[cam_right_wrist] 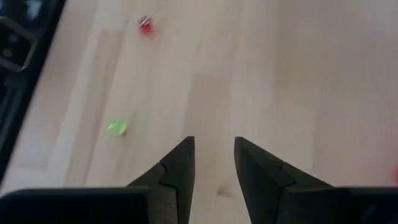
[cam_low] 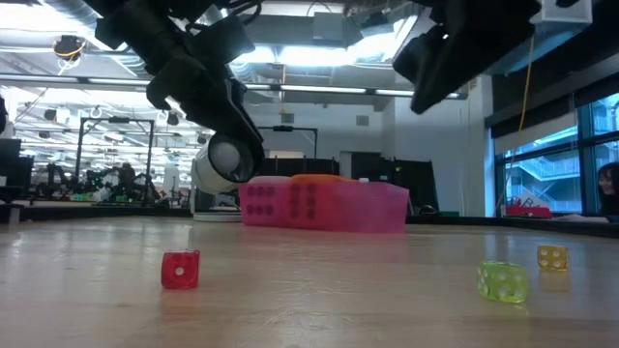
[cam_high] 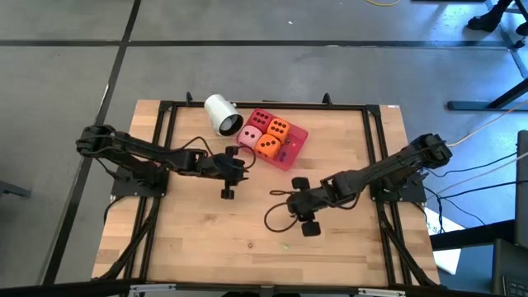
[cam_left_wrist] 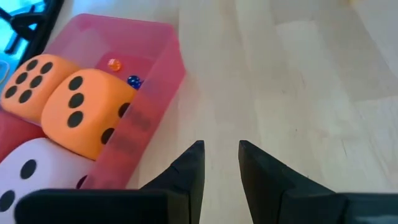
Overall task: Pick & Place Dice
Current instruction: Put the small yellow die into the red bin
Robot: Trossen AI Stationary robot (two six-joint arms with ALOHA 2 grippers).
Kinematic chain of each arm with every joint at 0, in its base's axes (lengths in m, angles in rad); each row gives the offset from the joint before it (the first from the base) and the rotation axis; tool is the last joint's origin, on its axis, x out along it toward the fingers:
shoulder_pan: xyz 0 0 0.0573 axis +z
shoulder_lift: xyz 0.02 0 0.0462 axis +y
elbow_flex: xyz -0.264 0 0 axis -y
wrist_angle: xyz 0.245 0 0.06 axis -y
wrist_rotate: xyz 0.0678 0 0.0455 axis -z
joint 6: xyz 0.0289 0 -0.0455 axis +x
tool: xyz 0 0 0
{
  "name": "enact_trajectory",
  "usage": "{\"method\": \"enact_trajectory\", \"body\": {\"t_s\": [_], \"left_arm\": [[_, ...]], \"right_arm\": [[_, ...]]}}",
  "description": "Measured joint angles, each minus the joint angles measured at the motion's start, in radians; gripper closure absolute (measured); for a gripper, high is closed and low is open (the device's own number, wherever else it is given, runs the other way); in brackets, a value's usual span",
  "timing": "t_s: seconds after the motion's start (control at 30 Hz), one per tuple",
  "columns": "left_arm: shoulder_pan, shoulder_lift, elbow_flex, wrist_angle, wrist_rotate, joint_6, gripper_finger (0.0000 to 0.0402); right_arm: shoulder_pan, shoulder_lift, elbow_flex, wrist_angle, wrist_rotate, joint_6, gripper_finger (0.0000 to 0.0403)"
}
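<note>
The four dice lie in the red-pink tray [cam_high: 295, 145] at the table's far middle: a red die [cam_high: 261, 118], two orange dice [cam_high: 279, 128] [cam_high: 267, 146] and a pink die [cam_high: 250, 136]. In the left wrist view the two orange dice [cam_left_wrist: 84, 115] [cam_left_wrist: 28, 87] and the pink die [cam_left_wrist: 25, 177] show; the red one shows in part. My left gripper [cam_high: 246, 165] [cam_left_wrist: 221, 163] hovers just near of the tray, fingers a narrow gap apart, empty. My right gripper [cam_high: 291, 196] [cam_right_wrist: 214, 158] hovers over bare table at the middle, fingers also a narrow gap apart, empty.
A white cup [cam_high: 221, 113] lies on its side left of the tray. Three tiny dice lie on the near table: red [cam_low: 180, 270], green [cam_low: 503, 281] and yellow [cam_low: 552, 256]. Two small dice also lie in the tray. A black frame [cam_high: 165, 124] borders the table.
</note>
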Motion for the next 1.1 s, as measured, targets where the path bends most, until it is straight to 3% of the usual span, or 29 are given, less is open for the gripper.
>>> {"method": "enact_trajectory", "body": {"t_s": [0.17,0.3,0.57,0.8,1.1], "left_arm": [[0.000,0.000,0.000,0.000,0.003,-0.002,0.0308],[0.000,0.000,0.000,0.007,0.000,-0.004,0.0308],[0.000,0.000,0.000,0.015,-0.002,-0.015,0.0308],[0.001,0.000,0.000,0.028,-0.002,-0.015,0.0309],[0.001,0.000,0.000,0.027,0.006,-0.039,0.0309]], "right_arm": [[0.002,0.000,0.000,0.018,0.068,0.031,0.0289],[0.001,0.000,0.000,-0.014,-0.012,0.032,0.0289],[0.057,0.073,0.000,-0.031,-0.060,0.166,0.0287],[0.097,0.077,-0.004,-0.070,-0.030,0.321,0.0258],[0.112,0.077,-0.108,-0.070,-0.018,0.414,0.0230]]}}
